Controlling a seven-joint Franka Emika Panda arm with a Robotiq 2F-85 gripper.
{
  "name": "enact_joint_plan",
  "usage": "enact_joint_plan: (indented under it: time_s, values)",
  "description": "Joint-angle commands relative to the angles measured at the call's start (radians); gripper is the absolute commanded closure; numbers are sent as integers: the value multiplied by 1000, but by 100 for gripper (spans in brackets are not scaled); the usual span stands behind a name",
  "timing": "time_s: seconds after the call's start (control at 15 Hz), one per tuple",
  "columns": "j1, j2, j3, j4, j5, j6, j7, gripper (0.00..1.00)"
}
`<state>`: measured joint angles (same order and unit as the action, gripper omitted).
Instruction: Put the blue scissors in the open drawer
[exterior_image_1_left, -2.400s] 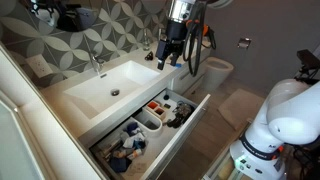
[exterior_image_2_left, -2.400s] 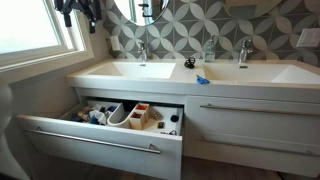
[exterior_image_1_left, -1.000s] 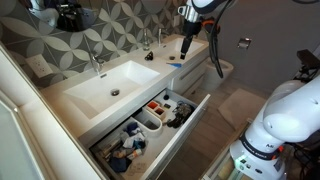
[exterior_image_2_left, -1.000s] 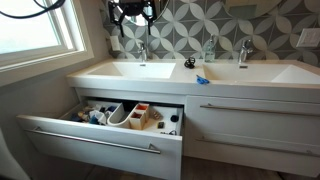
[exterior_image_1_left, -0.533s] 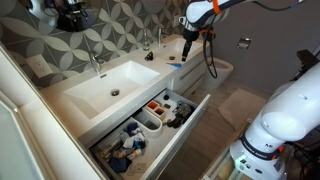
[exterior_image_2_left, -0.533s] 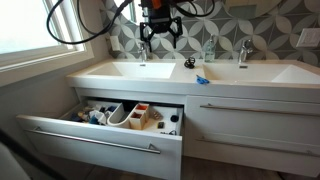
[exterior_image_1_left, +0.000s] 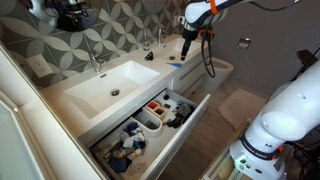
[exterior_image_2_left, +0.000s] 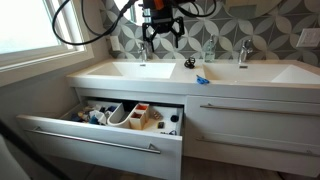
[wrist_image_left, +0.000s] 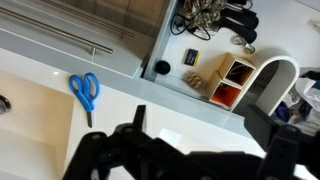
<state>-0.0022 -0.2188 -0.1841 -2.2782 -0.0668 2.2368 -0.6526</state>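
We look down past our gripper (wrist_image_left: 196, 145), fingers spread wide, at blue scissors (wrist_image_left: 85, 91) lying on the white counter (wrist_image_left: 130, 92), near the open drawer (wrist_image_left: 160, 40) of toiletries.

White vanity top (exterior_image_2_left: 188, 76): blue scissors (exterior_image_2_left: 201, 79) flat between two basins, near front edge

Blue scissors (wrist_image_left: 86, 98), white drawer (exterior_image_2_left: 95, 140) — seemingly grey-petalled tiles (exterior_image_2_left: 270, 25)

The counter (wrist_image_left: 130, 80) looks smooth, glossy white. The blue scissors (wrist_image_left: 85, 91) have shiny plastic handles and dark metal blades. The open drawer (exterior_image_2_left: 120, 160) has a matt white front with a brushed metal bar (exterior_image_2_left: 95, 140). The faucet (exterior_image_2_left: 243, 52) is polished chrome.
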Motion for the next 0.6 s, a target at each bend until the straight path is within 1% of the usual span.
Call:
enact_joint_plan:
  time_s: [0.0, 0.2, 0.27, 0.53]
  values:
    - [-42, 61, -3, 39, -24, 53, -5, 0]
    - [-67, 125, -21, 80, 1, 79, -49, 0]
    - [-71, 150, -29, 99, 34, 77, -82, 0]
    - [-110, 258, -32, 175, 82, 91, -150, 0]
